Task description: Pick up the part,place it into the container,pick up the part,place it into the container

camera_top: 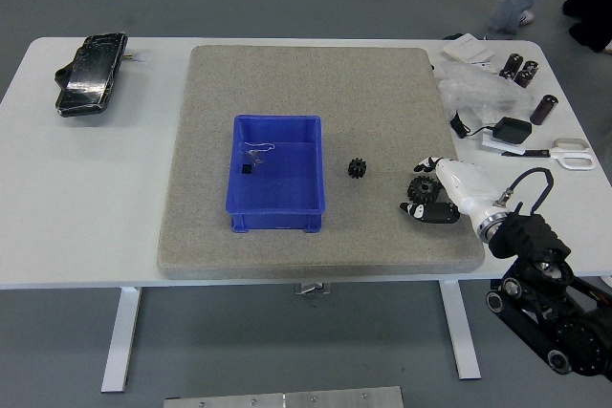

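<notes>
Reaching in low from the right, the right hand (428, 190) is curling its fingers around one gear (420, 187); a loose pinch risks dropping it short of the blue container (276, 212), beside the second gear (359, 168).

A robotics lab or workshop, by the look of it — a white table (57, 188) on a grey floor; a grey felt mat (382, 112); scattered gear (scissors (572, 153), black cylinders (522, 69)) at the right.
</notes>
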Controlling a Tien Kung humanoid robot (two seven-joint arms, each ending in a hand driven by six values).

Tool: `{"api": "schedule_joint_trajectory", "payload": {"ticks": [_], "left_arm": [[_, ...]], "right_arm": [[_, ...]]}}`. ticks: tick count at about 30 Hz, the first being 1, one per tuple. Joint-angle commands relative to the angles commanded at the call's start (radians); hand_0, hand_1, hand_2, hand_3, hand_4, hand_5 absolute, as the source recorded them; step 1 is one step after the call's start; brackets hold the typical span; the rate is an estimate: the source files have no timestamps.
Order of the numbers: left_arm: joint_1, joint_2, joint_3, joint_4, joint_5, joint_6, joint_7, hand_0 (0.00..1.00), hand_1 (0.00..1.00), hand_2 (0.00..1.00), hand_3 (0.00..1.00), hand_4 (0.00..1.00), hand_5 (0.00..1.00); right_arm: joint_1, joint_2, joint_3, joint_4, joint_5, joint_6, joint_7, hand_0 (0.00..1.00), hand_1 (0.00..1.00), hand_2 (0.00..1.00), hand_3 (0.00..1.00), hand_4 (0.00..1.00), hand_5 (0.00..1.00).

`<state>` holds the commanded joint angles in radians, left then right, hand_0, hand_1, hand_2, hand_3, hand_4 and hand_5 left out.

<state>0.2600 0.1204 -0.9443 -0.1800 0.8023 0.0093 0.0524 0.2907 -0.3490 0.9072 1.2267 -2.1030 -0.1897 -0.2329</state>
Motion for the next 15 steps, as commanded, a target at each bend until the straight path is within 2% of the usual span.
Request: {"api": "schedule_joint_trajectory", "payload": {"ticks": [2,3,8,9,14,15], "left_arm": [[0.000,0.000,0.000,0.000,0.000,0.000,0.000,0.676,0.670,0.660,0.720,0.733,0.219],[0.000,0.000,0.000,0.000,0.000,0.000,0.000,0.676,0.670,0.659,0.717,0.731,0.218],[0.000,0.000,0.000,0.000,0.002,-0.002,0.001,0.676,0.670,0.659,0.717,0.731,0.218],[0.000,0.000,-0.001,0.000,0.003,-0.002,0.000,0.676,0.670,0.659,0.710,0.731,0.218],[0.000,0.000,-0.002,0.000,0.005,-0.004,-0.001,0.676,0.670,0.659,0.710,0.731,0.218],[0.000,0.000,-0.002,0.000,0.004,-0.004,-0.001,0.676,0.670,0.657,0.691,0.729,0.219]], "right_arm": [[0.000,0.001,-0.001,-0.004,-0.001,0.000,0.000,0.540,0.483,0.580,0.679,0.647,0.277],[0.000,0.001,-0.001,-0.007,-0.001,0.000,0.001,0.369,0.480,0.498,0.618,0.539,0.028],[0.001,0.003,-0.007,-0.019,-0.009,-0.001,0.003,0.369,0.480,0.498,0.618,0.539,0.028],[0.001,0.003,-0.008,-0.020,-0.010,-0.002,0.003,0.380,0.468,0.472,0.551,0.412,0.002],[0.006,0.003,-0.015,-0.018,-0.013,-0.011,0.011,0.380,0.468,0.472,0.551,0.412,0.002],[0.008,0.004,-0.018,-0.016,-0.012,-0.014,0.014,0.379,0.452,0.431,0.476,0.317,0.002]]}}
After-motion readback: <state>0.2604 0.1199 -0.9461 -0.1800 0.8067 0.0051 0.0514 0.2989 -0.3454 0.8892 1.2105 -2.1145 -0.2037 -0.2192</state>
